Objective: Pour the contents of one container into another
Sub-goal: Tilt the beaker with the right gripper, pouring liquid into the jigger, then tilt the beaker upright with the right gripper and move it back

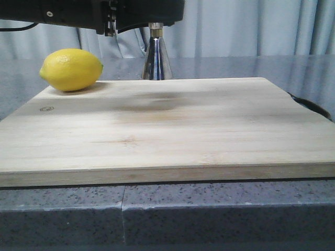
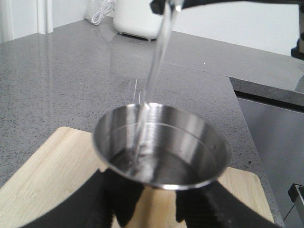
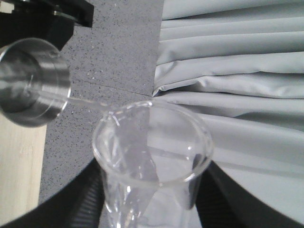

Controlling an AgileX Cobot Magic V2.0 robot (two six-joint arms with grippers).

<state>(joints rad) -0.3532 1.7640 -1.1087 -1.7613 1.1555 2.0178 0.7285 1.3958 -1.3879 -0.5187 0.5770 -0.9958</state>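
My left gripper [image 2: 159, 209] is shut on the steel jigger [image 2: 161, 149], whose open cup faces the left wrist camera with clear liquid pooled inside. In the front view the jigger's lower cone [image 1: 156, 58] shows behind the board, under the black left arm [image 1: 94, 13]. My right gripper [image 3: 152, 199] is shut on the clear glass beaker [image 3: 152, 142], tipped sideways. A thin stream of liquid [image 3: 88, 102] runs from its lip into the jigger [image 3: 31, 80]. The same stream [image 2: 154, 71] falls into the cup in the left wrist view.
A pale wooden cutting board [image 1: 167, 130] covers the grey speckled counter [image 1: 167, 209]. A yellow lemon [image 1: 71, 69] lies on its far left corner. Grey curtains [image 1: 251, 26] hang behind. A white appliance [image 2: 137, 16] stands on the counter farther off.
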